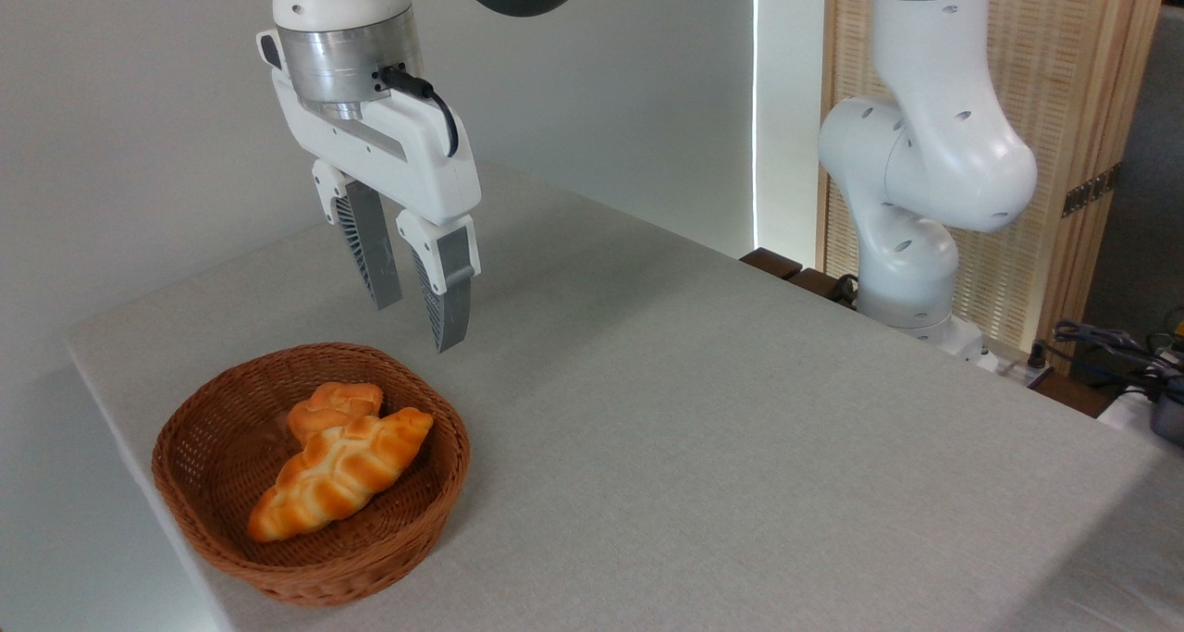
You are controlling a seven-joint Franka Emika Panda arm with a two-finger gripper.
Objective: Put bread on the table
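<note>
From my screen I see the bread lying inside the brown wicker basket, near the left front corner of the table. The loaf is long and tapered, with a braided surface; its colour is golden orange, darker on the ridges and pale, almost cream, in the creases between the braids. It lies diagonally, one pointed end low toward the front left wall of the basket and the other end raised toward the right rim. Just behind it, and touching it as far as I can tell, there is a small round orange bun. The gripper hangs in the air above the back rim of the basket, well apart from the loaf, and it holds nothing. Its two grey ribbed fingers point down with a moderate gap between them, so the jaws stand open. The grey-beige cloth of the table is flat and smooth around the basket.
</note>
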